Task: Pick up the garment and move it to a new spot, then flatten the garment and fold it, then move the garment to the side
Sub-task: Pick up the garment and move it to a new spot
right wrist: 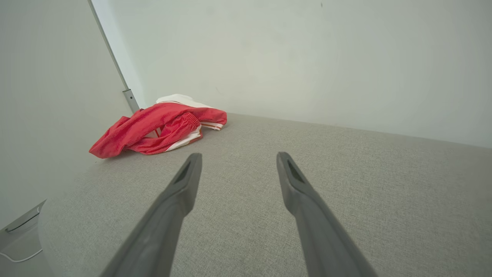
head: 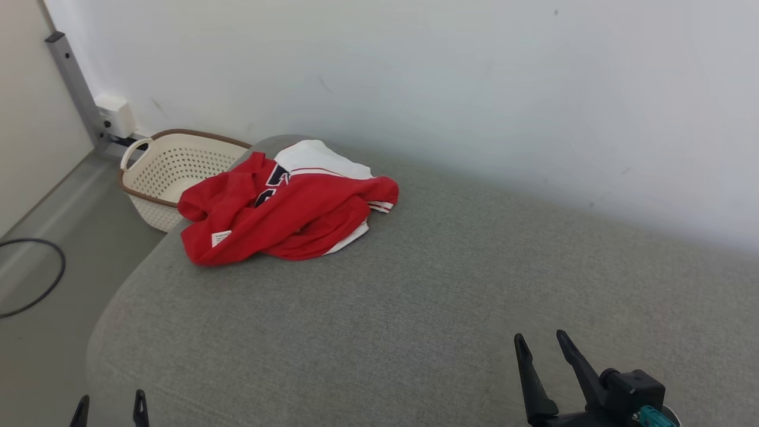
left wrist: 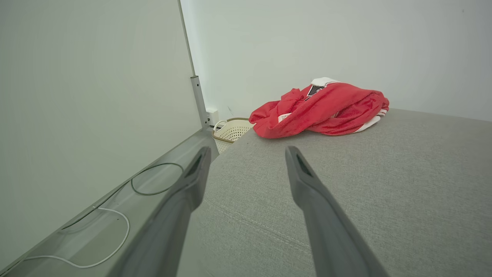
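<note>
The garment (head: 284, 207) is a crumpled red and white piece with a dark print and a small white label, lying in a heap at the far left corner of the grey cushioned surface (head: 415, 296). It also lies ahead in the left wrist view (left wrist: 319, 109) and to the far left in the right wrist view (right wrist: 157, 129). My left gripper (head: 111, 406) stands open at the bottom left edge, well short of the garment. My right gripper (head: 541, 341) stands open at the bottom right, far from it. Nothing is between either pair of fingers.
A cream perforated basket (head: 172, 175) with a brown rim stands on the floor just left of the garment, beyond the cushion's edge. A dark cable (head: 35, 279) loops on the floor at left. A white wall (head: 474, 89) runs close behind the cushion.
</note>
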